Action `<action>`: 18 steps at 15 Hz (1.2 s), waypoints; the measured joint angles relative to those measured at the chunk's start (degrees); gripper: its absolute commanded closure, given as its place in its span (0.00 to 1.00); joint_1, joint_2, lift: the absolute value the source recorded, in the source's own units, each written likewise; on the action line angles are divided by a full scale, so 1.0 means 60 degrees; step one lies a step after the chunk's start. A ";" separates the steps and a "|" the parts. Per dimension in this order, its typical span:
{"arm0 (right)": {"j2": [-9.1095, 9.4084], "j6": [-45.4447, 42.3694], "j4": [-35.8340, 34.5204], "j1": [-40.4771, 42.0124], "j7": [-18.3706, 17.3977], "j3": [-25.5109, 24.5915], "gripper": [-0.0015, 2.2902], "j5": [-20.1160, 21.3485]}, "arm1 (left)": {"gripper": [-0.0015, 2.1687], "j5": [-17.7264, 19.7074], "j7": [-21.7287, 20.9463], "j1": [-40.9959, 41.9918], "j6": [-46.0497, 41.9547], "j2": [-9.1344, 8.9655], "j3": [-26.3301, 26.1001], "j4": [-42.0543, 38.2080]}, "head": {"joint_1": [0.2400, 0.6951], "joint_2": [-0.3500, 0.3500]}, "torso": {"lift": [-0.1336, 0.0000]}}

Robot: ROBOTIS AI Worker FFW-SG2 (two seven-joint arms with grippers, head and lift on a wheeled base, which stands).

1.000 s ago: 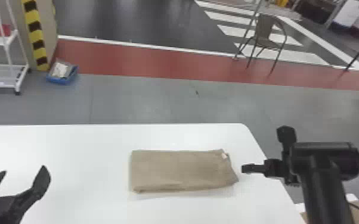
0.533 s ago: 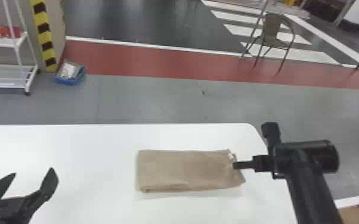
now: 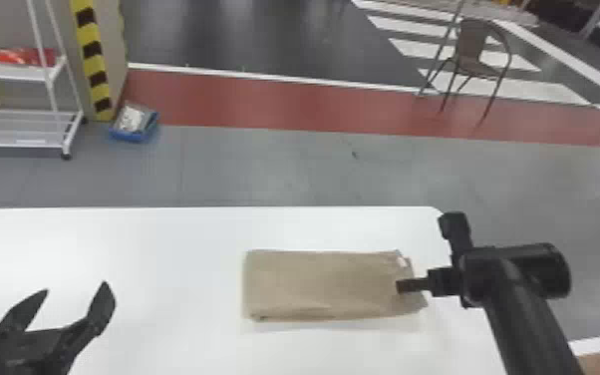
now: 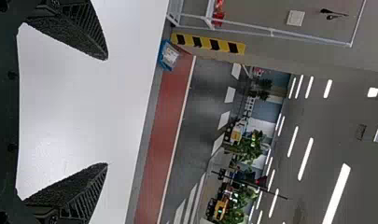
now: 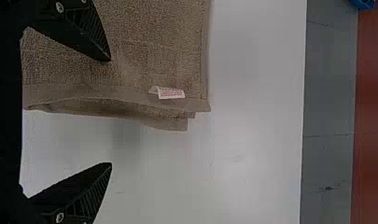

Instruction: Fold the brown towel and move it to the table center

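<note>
The brown towel (image 3: 329, 284) lies folded into a flat rectangle on the white table (image 3: 164, 259), right of its middle. At the towel's right end, the right gripper (image 3: 403, 286) overlaps the edge. In the right wrist view the right gripper (image 5: 111, 112) is open, one finger over the towel (image 5: 149, 51) and the other beyond its layered edge; a white tag shows near the corner. My left gripper (image 3: 77, 294) stands at the table's left, well apart from the towel. The left wrist view has the left gripper (image 4: 107, 112) open with bare table between its fingers.
Beyond the table's far edge is grey floor (image 3: 264, 164), with a blue tray (image 3: 134, 122), a white wheeled rack (image 3: 22, 127) and a chair (image 3: 478, 55) farther off. The table's rounded far right corner is close to the right arm.
The right gripper has moved left, from beside the towel to over its right end. Table and towel have shifted slightly rightward in the head view. The left gripper stays open.
</note>
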 measured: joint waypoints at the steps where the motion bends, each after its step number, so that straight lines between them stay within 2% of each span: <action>1: -0.0012 -0.0046 0.0011 0.0056 -0.0001 -0.0014 0.12 -0.0006 | 0.03 0.0000 -0.0005 -0.0001 0.0000 0.0003 0.0000 0.0020 | 1.00 0.12 | 1.00; 3: 0.0012 -0.0107 0.0068 0.0130 -0.0012 0.0006 0.17 -0.0012 | 0.03 0.0000 -0.0045 -0.0009 0.0000 0.0004 0.0000 0.0050 | 1.00 0.12 | 1.00; 5: 0.0081 -0.0260 0.0157 0.0150 -0.0058 0.0045 0.27 -0.0013 | 0.03 0.0010 -0.0099 -0.0003 -0.0001 0.0009 0.0011 0.0057 | 1.00 0.13 | 1.00; 6: 0.0115 -0.0338 0.0180 0.0152 -0.0060 0.0047 0.34 -0.0030 | 0.03 0.0019 -0.0119 0.0013 -0.0010 0.0015 0.0044 0.0058 | 1.00 0.14 | 1.00; 9: 0.0176 -0.0530 0.0191 0.0183 -0.0062 0.0011 0.63 -0.0121 | 0.03 0.0065 -0.0137 0.0029 -0.0017 0.0043 0.0127 0.0063 | 1.00 0.16 | 1.00; 12: 0.0219 -0.0772 0.0046 0.0341 0.0022 -0.0240 0.65 -0.0299 | 0.03 0.0073 -0.0139 0.0030 -0.0015 0.0048 0.0145 0.0063 | 1.00 0.16 | 1.00; 18: 0.0203 -0.0134 -0.1593 0.1012 0.0780 -0.1211 0.65 -0.1218 | 0.03 0.0073 -0.0139 -0.0006 0.0000 0.0062 0.0174 0.0048 | 1.00 0.16 | 1.00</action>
